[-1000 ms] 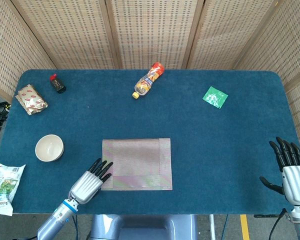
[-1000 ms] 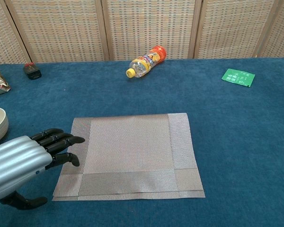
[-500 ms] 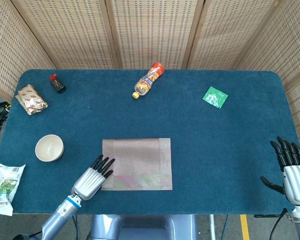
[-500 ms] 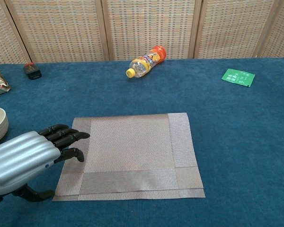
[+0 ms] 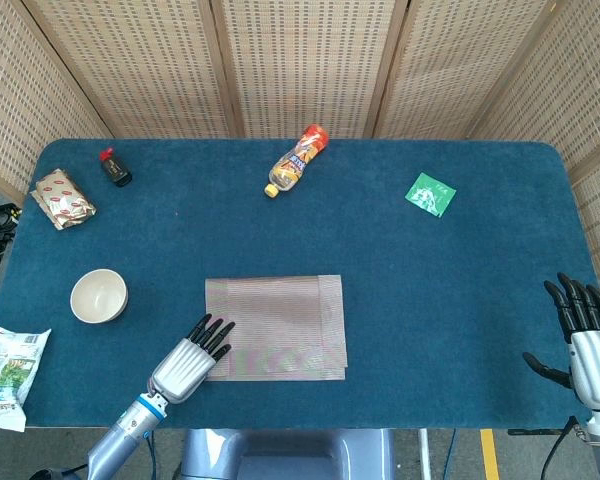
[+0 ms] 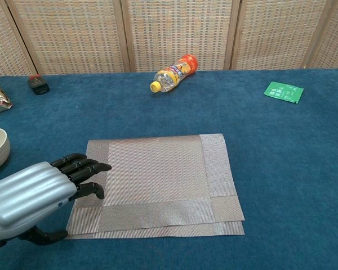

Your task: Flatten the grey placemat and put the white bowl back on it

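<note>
- Down front, the grey woven placemat lies folded on the blue cloth.
- Left hand empty, fingers extended over its left edge.
- Right hand splayed, empty.
- Round white bowl sits left, apart.

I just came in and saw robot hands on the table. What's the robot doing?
The robot is starting to unfold a grey placemat on the blue table. Its left hand lies with its fingertips on the mat's left edge. The mat isn't flat yet: a second layer peeks out along its near and right edges. The white bowl sits off to the left on the table, not on the mat. The right hand is at the table's right edge, open and holding nothing.
</note>
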